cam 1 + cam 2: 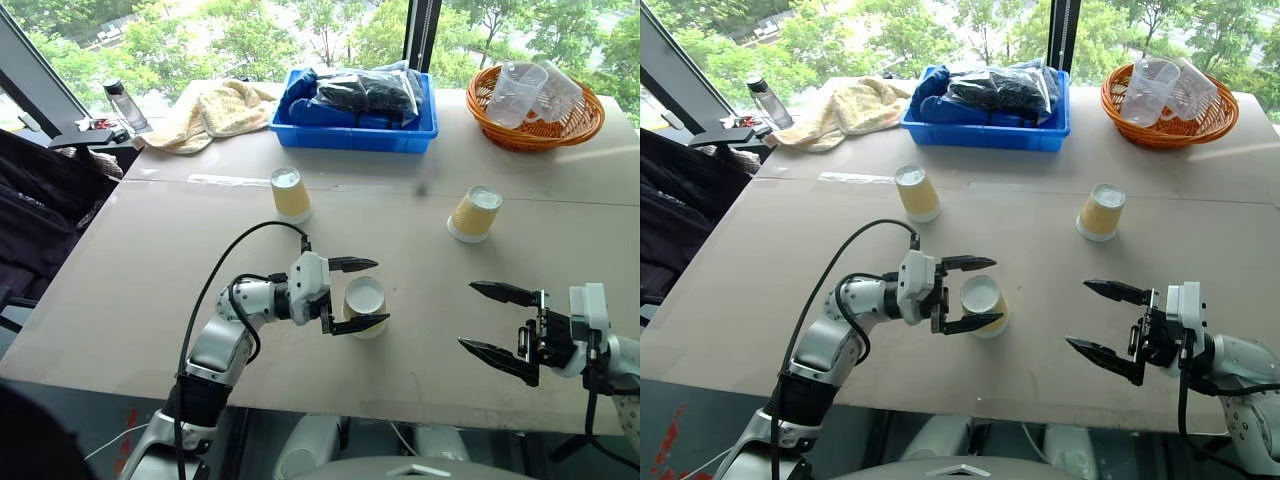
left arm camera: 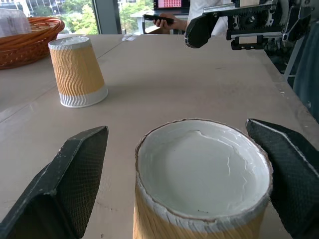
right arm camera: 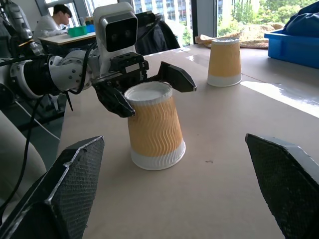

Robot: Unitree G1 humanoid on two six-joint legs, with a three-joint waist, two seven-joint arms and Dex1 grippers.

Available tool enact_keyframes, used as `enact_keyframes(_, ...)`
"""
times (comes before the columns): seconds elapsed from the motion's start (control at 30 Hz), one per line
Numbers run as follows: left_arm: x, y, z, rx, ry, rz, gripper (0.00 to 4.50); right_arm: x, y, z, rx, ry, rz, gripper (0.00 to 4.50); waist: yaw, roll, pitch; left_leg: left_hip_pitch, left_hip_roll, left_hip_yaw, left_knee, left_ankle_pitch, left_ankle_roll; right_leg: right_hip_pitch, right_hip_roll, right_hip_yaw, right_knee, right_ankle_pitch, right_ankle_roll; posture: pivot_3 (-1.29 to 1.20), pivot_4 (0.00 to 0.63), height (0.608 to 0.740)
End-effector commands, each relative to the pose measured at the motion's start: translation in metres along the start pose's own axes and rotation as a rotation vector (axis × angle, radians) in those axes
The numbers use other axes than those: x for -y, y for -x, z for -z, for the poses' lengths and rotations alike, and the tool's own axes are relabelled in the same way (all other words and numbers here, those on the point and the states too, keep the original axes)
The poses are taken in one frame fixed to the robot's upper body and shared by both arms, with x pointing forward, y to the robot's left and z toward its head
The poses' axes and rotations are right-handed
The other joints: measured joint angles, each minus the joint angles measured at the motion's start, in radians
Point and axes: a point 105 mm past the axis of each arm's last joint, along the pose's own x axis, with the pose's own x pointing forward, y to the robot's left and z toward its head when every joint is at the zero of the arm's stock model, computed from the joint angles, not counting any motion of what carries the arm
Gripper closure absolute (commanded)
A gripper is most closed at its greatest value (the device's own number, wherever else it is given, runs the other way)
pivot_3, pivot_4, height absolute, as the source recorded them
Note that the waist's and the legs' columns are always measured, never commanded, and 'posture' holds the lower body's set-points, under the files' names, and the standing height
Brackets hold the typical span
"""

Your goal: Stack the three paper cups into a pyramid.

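Note:
Three yellow-tan paper cups stand upside down and apart on the table. The near cup [image 1: 364, 305] sits between the fingers of my left gripper [image 1: 378, 292], which is open, with a gap only on the left side of the cup [image 2: 202, 179] in the left wrist view. A second cup [image 1: 290, 194] stands farther back on the left and the third cup [image 1: 475, 214] at the back right. My right gripper [image 1: 467, 315] is open and holds nothing, near the table's front edge, to the right of the near cup [image 3: 153, 126] and pointing towards it.
At the back of the table stand a blue bin [image 1: 355, 135] with dark bags and a wicker basket [image 1: 535, 130] holding clear plastic cups. A yellow towel [image 1: 215, 110] and a bottle [image 1: 125, 105] lie at the back left. Black gear sits off the table's left edge.

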Motion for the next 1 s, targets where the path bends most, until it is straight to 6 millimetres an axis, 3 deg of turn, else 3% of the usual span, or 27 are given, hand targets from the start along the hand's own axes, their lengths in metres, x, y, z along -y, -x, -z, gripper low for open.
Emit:
enact_keyframes(0.03,-0.013,0.009,-0.038,0.141,-0.051,-0.094,0.04,0.001,0.006,-0.004,0.019,0.047,0.001,0.0,0.0,0.0,0.0,0.0,0.0,0.0,0.0,0.0,0.0,0.0,0.0,0.0,0.0,0.0,0.0,0.0,0.15,0.74)
enact_keyframes(0.2,-0.042,0.029,-0.086,0.299,-0.083,-0.274,0.04,0.003,0.01,-0.002,0.04,0.049,0.011,0.0,0.001,-0.001,0.001,0.0,0.0,0.0,0.0,0.0,0.0,0.0,0.0,0.0,0.0,0.0,0.0,0.0,0.15,0.74)
enact_keyframes(0.33,-0.067,0.044,-0.103,0.334,-0.103,-0.409,0.04,0.007,0.005,-0.004,0.059,0.051,0.009,0.0,0.0,-0.001,0.001,0.0,0.0,0.0,0.001,0.0,0.0,0.001,0.0,0.0,0.001,0.0,0.0,0.0,0.15,0.74)
enact_keyframes(0.47,-0.115,0.068,-0.081,0.204,-0.097,-0.731,0.04,0.012,-0.003,-0.011,0.087,0.064,0.003,0.0,0.002,-0.002,0.001,0.0,0.0,0.0,0.002,0.0,0.0,0.001,0.0,0.0,0.001,0.0,0.0,0.0,0.15,0.74)
enact_keyframes(0.63,-0.154,0.095,-0.043,-0.018,-0.092,-1.028,0.04,0.018,-0.01,-0.023,0.137,0.084,0.024,0.0,0.002,-0.005,0.003,0.0,0.0,0.0,0.002,0.0,0.0,0.0,0.0,0.0,0.001,0.0,0.0,0.0,0.15,0.74)
enact_keyframes(0.77,-0.17,0.098,-0.026,-0.084,-0.073,-1.076,0.04,0.021,-0.015,-0.032,0.17,0.095,0.037,0.0,0.003,-0.006,0.004,-0.002,0.0,0.0,0.003,0.0,0.0,-0.001,0.0,0.0,0.001,0.0,0.001,0.0,0.15,0.74)
enact_keyframes(1.0,-0.182,0.085,-0.007,-0.125,-0.021,-0.991,0.04,0.025,-0.02,-0.04,0.175,0.113,0.049,0.0,0.002,-0.006,0.004,-0.003,0.0,0.0,0.004,0.0,0.0,-0.002,0.0,-0.001,0.002,0.001,0.001,0.0,0.15,0.74)
